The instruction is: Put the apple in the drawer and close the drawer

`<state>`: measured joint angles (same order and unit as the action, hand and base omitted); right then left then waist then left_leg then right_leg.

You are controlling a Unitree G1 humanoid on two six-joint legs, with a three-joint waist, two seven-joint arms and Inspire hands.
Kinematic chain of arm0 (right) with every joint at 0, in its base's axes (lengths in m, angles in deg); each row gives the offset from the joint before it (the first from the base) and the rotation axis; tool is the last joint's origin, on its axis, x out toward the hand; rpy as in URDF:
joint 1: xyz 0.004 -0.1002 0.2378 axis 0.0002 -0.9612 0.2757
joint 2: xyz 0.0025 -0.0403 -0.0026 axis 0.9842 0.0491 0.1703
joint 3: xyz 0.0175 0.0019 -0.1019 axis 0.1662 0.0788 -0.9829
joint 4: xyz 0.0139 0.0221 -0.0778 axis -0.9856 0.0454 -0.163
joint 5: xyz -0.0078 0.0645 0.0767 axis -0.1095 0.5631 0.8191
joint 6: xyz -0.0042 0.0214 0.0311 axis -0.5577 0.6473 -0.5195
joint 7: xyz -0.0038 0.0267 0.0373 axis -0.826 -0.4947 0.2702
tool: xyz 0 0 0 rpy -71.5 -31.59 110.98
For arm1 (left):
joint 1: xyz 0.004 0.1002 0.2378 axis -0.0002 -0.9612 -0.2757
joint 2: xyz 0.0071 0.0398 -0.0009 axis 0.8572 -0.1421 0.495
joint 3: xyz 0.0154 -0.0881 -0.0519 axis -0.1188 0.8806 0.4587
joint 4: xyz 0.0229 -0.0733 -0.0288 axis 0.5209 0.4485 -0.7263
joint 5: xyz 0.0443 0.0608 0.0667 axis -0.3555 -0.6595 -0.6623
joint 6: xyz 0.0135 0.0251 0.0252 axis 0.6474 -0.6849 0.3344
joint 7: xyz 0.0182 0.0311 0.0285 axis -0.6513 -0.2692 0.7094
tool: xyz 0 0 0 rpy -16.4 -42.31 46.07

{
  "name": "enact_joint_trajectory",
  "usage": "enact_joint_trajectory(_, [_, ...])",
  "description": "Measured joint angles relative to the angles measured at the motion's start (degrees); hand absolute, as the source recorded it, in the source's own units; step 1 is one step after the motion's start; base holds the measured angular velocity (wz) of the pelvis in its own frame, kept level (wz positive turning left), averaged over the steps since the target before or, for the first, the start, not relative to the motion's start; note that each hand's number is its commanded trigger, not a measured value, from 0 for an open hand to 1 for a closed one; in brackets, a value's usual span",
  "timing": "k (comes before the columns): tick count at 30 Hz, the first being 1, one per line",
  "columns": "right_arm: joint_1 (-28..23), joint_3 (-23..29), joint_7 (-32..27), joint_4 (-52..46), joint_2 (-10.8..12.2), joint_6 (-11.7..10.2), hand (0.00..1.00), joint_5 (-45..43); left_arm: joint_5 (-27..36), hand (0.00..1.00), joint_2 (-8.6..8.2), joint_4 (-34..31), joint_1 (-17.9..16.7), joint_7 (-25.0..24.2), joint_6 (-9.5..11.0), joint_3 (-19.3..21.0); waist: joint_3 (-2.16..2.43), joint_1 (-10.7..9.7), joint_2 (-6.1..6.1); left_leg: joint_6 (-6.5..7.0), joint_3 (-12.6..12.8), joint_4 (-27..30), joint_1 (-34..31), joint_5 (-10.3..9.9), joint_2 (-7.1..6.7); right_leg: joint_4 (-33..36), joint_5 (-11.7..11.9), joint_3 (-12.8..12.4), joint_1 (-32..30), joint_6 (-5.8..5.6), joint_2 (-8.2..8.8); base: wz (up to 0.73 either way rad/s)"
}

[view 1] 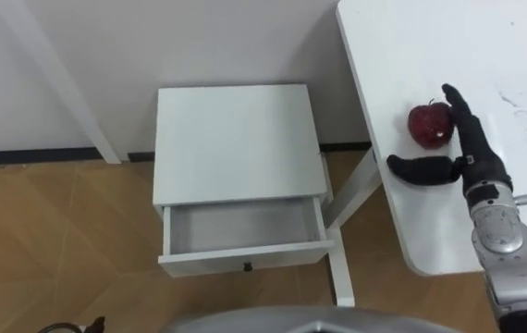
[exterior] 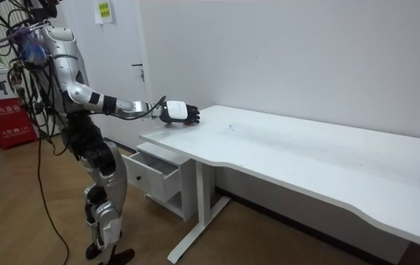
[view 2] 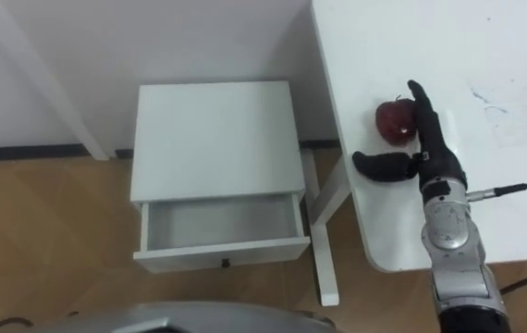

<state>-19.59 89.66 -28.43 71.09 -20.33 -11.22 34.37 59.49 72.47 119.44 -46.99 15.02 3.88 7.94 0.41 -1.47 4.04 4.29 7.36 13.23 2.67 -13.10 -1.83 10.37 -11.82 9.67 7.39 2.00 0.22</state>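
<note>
The right hand (view 1: 467,153) lies spread open on the worktop (view 1: 430,46), fingers straight just beside the apple (view 1: 429,123), so closing off-centre may roll the round fruit over the edge, missing the open drawer (view 1: 242,227).

Apple (view 1: 429,123) on table (view 1: 411,55), right of drawer (view 1: 245,227)
</note>
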Motion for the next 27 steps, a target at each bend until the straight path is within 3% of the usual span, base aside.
enact_joint_trajectory(6, [0.3,0.9,-0.2,1.7,0.0,-1.1,1.00,-0.6,-0.4,0.00,0.04,-0.1,-0.4,0.0,0.0,0.0,0.00,0.1,-0.05,0.01,-0.5,0.4,-0.1,0.0,-0.05,0.2,0.0,0.5,0.2,0.00,0.09,0.03])
enact_joint_trajectory(11, [1.3,3.1,-0.6,2.4,-0.1,-1.1,1.00,-3.8,-0.6,0.00,0.04,-0.1,-0.5,0.0,0.0,0.0,0.00,0.1,-0.05,0.00,-0.7,0.4,-0.1,0.0,-0.05,0.2,0.0,0.7,0.2,0.00,0.07,0.02])
enact_joint_trajectory(22, [1.4,2.8,-0.9,3.1,-0.1,-1.0,1.00,-4.7,-1.4,0.00,0.06,-0.1,0.2,0.2,0.0,0.0,-0.07,0.3,0.08,-0.02,-1.3,0.2,-0.1,0.0,-0.07,0.1,0.0,0.8,0.3,0.00,-0.03,0.02])
enact_joint_trajectory(27, [1.5,0.8,-0.7,1.1,-0.4,0.8,1.00,-5.6,-1.6,0.00,0.26,0.4,0.6,0.4,0.0,-0.7,-0.14,0.4,0.10,-0.07,-1.2,0.1,-0.1,0.0,0.00,0.1,0.0,0.9,0.2,0.00,-0.09,0.00])
